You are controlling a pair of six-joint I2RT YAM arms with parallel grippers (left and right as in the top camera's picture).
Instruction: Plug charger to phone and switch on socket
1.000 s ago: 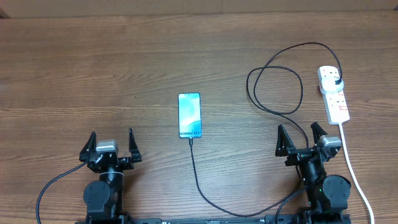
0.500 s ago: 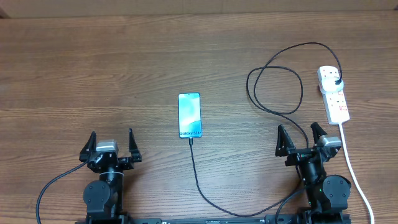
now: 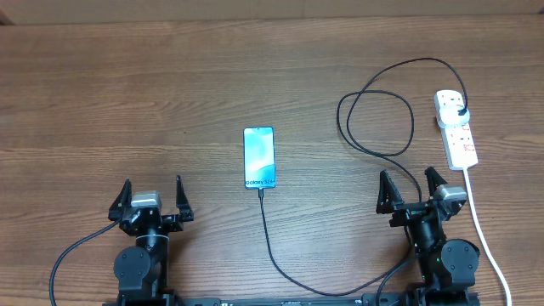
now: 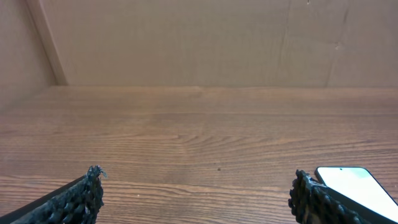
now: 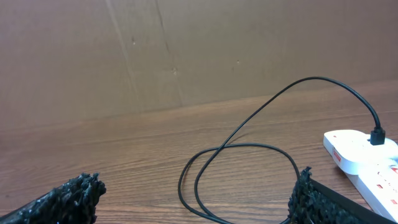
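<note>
Overhead, phone [image 3: 259, 158] marked "Galaxy", charger [image 3: 263, 217] plugged in, left fingers [image 3: 179, 194] and right fingers [image 3: 384, 189] released, empty.

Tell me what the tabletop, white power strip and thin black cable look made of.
Brown tabletop: wood grain with a matte finish; real wood or laminate, can't tell.
White elongated power strip: smooth moulded plastic, slight sheen.
Thin black charger cable: probably a flexible rubbery or PVC-like jacket, since it lies in loose loops.

The phone [image 3: 259, 158] screen is light blue-teal, edged black. The charger [image 3: 425, 59] is black; the socket [image 3: 459, 140] is white, marked red. The desk [image 3: 127, 102] is brown wood-grain.
</note>
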